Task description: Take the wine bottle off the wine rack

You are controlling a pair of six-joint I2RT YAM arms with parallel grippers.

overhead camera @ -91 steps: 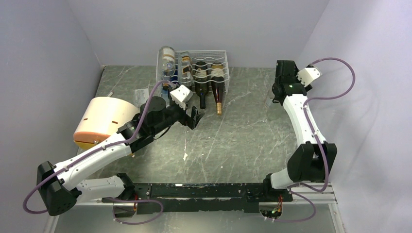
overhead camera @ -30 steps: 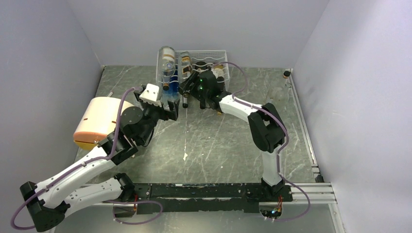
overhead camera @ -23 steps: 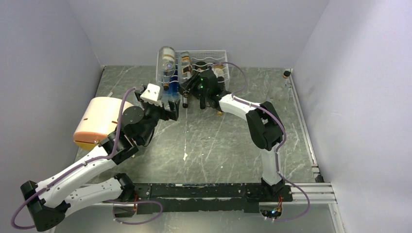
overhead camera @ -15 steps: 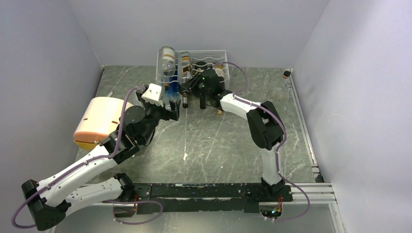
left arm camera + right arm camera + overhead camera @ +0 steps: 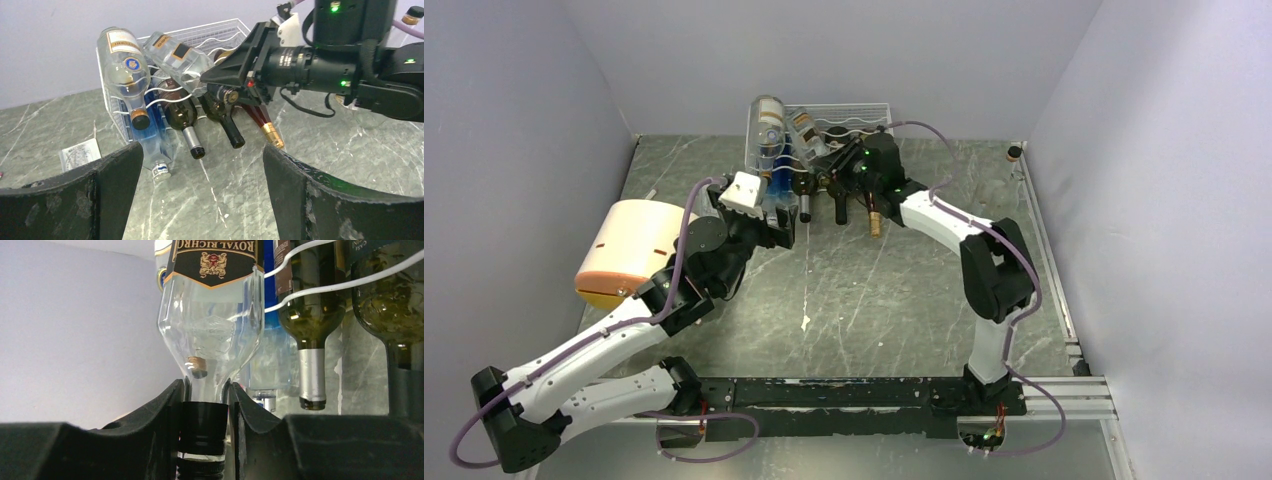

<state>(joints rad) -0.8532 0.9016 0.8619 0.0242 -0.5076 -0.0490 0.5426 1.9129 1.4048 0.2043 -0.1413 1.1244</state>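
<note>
**ITEM: WINE BOTTLE, GRIPPED AT THE NECK, NOT YET OFF THE RACK**

**Location.** The wine bottle [image 5: 210, 315] is clear glass with a black label. It lies at a slant on an upper tier of the wine rack [image 5: 864, 108], at the far side of the worktop [image 5: 904, 290]. Its neck points out of the rack front and its body is among the white wires.

**Right jaws.** Closed narrow on the bottle's black-capped neck, one pad on each side, just below the shoulder.

**Left jaws.** Spread wide and holding nothing, high in front of the rack's left end.

**Neighbours.** A dark bottle [image 5: 177, 112] lies just beside it on the tier below, and a larger clear bottle [image 5: 122, 55] lies to its left.

**Done.** I have reached the rack and taken the grip.

**Left to do, as I judge it.** I must draw the bottle out along the line of its neck until its base clears the wires. Then I carry it away from the rack. No part of the bottle looks free of the rack yet.
</note>
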